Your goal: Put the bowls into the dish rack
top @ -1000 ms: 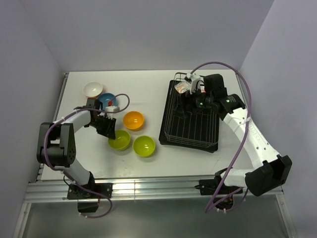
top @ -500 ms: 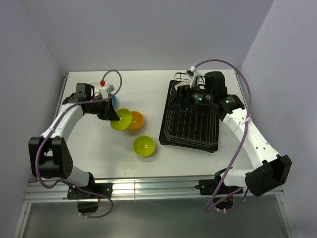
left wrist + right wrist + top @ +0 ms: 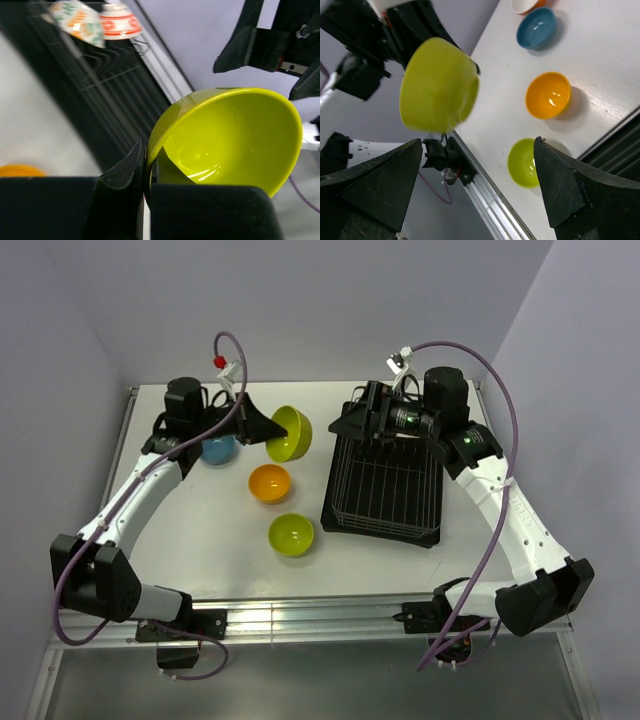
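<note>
We find the left gripper (image 3: 262, 426) clamped on the rim of a lime green bowl (image 3: 290, 433), held aloft; the right gripper (image 3: 350, 424) gapes wide above the dish rack (image 3: 385, 490).

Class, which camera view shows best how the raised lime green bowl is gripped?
Left wrist: close up, the left fingers pinch the raised lime green bowl by its rim. The top view shows it small and tilted; the right wrist shows only its outside.

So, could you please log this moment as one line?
left gripper: shut on lime green plastic bowl, aloft; right gripper: open, facing it; on table: round orange bowl, blue bowl, second lime green bowl
</note>
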`<state>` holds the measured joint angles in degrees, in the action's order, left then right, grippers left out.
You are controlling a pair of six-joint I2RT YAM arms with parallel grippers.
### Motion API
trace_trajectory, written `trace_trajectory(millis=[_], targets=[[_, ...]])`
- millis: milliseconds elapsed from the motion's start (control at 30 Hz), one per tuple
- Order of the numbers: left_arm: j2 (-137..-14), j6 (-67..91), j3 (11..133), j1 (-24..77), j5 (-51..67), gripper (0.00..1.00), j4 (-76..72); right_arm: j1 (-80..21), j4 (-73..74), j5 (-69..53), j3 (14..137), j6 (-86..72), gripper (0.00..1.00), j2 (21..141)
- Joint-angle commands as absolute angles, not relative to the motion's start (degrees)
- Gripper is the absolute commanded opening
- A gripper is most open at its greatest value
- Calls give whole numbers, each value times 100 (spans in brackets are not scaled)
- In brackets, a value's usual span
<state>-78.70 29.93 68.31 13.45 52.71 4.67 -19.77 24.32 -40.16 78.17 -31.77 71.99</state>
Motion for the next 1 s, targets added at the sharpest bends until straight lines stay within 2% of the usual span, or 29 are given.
trace_trajectory(millis=[0, 233, 767, 967], targets=[[-8094, 4024, 7119, 1809, 5300, 0, -561, -2109, 2101, -4087, 8104, -3516, 99, 7172], [-8428, 4561, 7119, 2197, 5194, 0, -1221, -2294, 2232, -3920, 7858, -3419, 100, 6926], [-8684, 4825, 7137, 2364, 5168, 0, -1459, -2654, 1819, -4070, 7427, -3911, 100, 6987], [-8666, 4878, 7031, 2373, 5185, 0, -1503, -2672, 1793, -4043, 7470, -3867, 96, 7014]])
